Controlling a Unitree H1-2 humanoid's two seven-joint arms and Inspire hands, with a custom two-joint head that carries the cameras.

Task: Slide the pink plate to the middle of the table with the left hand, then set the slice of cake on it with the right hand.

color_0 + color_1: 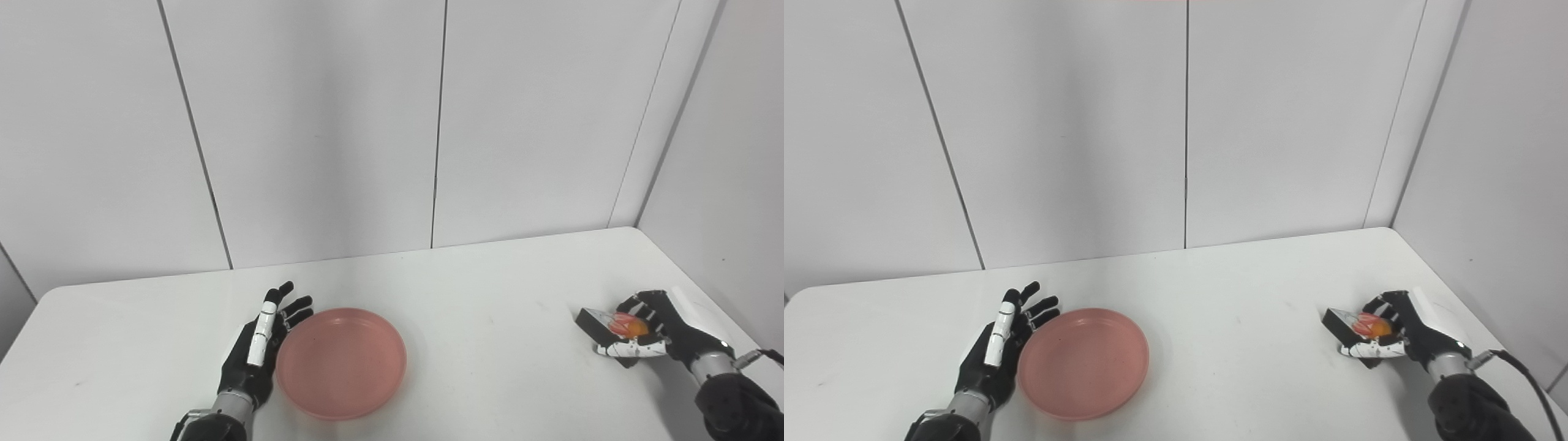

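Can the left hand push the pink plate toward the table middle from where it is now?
Probably yes: the left hand lies open against the pink plate, with bare table beyond.

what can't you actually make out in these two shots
- Slice of cake: both views, the right hand wraps it, hiding its near side and whether it has left the table.
- Left hand: its palm against the pink plate is out of sight, so contact is unclear.

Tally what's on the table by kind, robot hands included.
Pink plate: 1
Slice of cake: 1
Robot hand: 2, left robot hand open beside the plate, right robot hand closed on the cake
Total: 4
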